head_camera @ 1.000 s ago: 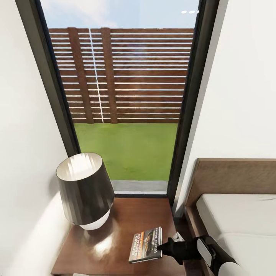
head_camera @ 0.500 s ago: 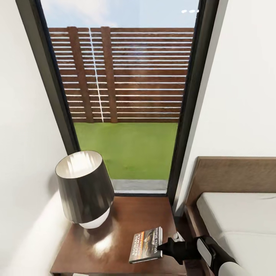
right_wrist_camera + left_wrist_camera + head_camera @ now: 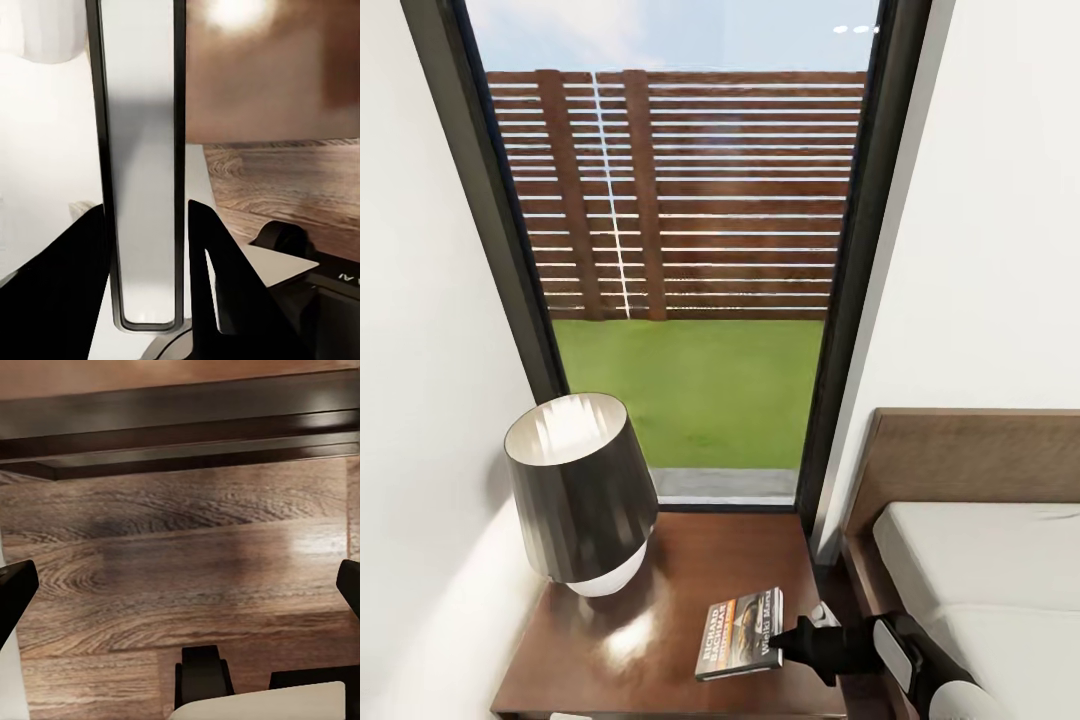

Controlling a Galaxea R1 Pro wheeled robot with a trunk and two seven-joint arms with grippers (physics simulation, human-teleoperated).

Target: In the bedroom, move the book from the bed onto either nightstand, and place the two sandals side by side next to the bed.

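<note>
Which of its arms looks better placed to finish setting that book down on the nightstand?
The right. Its gripper is already clamped on the edge of the book, which sits over the nightstand beside the lamp. The left gripper hangs open over bare wood floor, apart from the book.

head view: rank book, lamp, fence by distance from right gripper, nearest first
1. Book: held above the nightstand, right at the right gripper's tips.
2. Lamp: on the nightstand's far left side, beyond the book.
3. Fence: outside the window, past the grass.
</note>
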